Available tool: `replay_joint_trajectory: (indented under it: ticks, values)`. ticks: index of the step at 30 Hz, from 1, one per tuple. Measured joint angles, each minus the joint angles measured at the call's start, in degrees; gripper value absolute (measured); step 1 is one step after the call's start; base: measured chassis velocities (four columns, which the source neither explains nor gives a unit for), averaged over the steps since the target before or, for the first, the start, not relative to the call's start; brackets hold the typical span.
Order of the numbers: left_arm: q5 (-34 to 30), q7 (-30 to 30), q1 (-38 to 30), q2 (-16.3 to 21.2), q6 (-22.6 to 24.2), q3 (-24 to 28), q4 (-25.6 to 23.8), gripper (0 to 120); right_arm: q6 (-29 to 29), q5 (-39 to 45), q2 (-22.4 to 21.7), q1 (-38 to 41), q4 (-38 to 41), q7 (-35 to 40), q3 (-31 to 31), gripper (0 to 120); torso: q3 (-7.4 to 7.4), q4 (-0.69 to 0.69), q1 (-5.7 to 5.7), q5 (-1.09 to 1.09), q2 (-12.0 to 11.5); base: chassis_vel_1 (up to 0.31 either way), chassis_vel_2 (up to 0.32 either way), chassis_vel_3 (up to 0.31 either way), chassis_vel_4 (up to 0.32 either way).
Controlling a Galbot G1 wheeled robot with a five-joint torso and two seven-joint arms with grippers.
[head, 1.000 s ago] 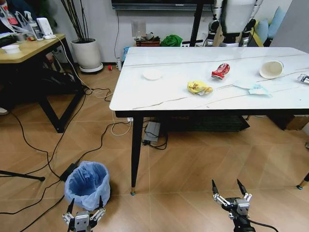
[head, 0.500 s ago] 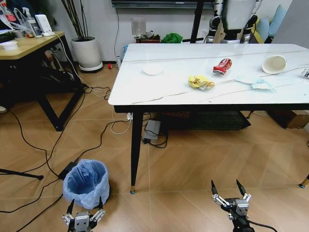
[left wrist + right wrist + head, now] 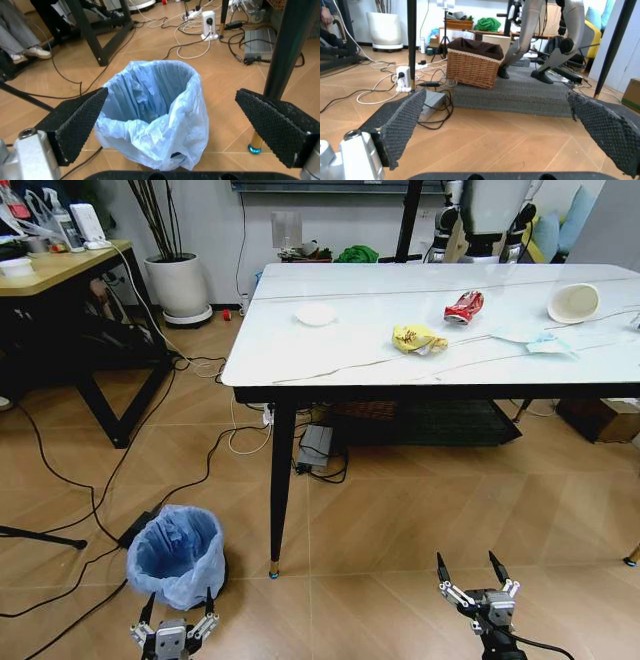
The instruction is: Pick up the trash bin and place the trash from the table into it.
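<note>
Head view puts you before the table (image 3: pixel 330 355), its marble-look top stretching across the room with the trash spread over it: a white disc (image 3: pixel 315 314), a yellow wrapper (image 3: pixel 417 338), a crushed red can (image 3: pixel 464 307), a pale mask (image 3: pixel 545 343) and a paper cup (image 3: pixel 573 302) lying on its side, mouth toward you. On the floor by the table's near left leg stands the trash bin (image 3: pixel 178 553), upright, long axis vertical, blue-lined mouth facing up. Your left gripper (image 3: pixel 174 630) hangs just short of it, fingers spread wide; the left wrist view frames the trash bin (image 3: pixel 152 112) squarely between the pads (image 3: pixel 80 122). Straight ahead is where your reach likely goes. Your right gripper (image 3: pixel 479 585), also wide open, waits well apart over bare floor.
</note>
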Motion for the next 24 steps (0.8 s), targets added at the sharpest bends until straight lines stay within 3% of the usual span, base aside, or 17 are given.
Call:
replay_joint_trajectory:
  ticks: [14,17,21,24]
  values:
    - [-2.96,-2.68,0.14,0.25,2.70,-0.43,-1.17,100,-0.12,0.03,0.12,0.35,-0.61,0.00,-0.48,100,-1.70,0.00,-0.66,0.01,-2.36,0.000,0.000,0.000,0.000]
    - [-9.66,-1.61,-1.97,1.37,6.51,-4.77,-2.00,100,-0.11,0.03,0.34,0.45,-0.68,0.00,-0.85,100,-1.72,0.01,-0.66,-0.02,-2.37,0.000,0.000,0.000,0.000]
    - [-14.10,-1.60,-3.95,2.41,9.97,-7.85,-1.99,100,0.03,-0.07,0.63,0.49,-0.82,-0.01,-1.21,100,-1.69,0.00,-0.65,0.00,-2.33,0.000,0.000,0.000,0.000]
    - [-23.15,-3.93,-7.26,4.83,17.14,-11.02,-1.53,100,0.73,-0.89,1.42,0.38,-1.30,-0.07,-2.11,100,-1.62,-0.01,-0.62,-0.03,-2.23,0.000,0.000,0.000,0.000]
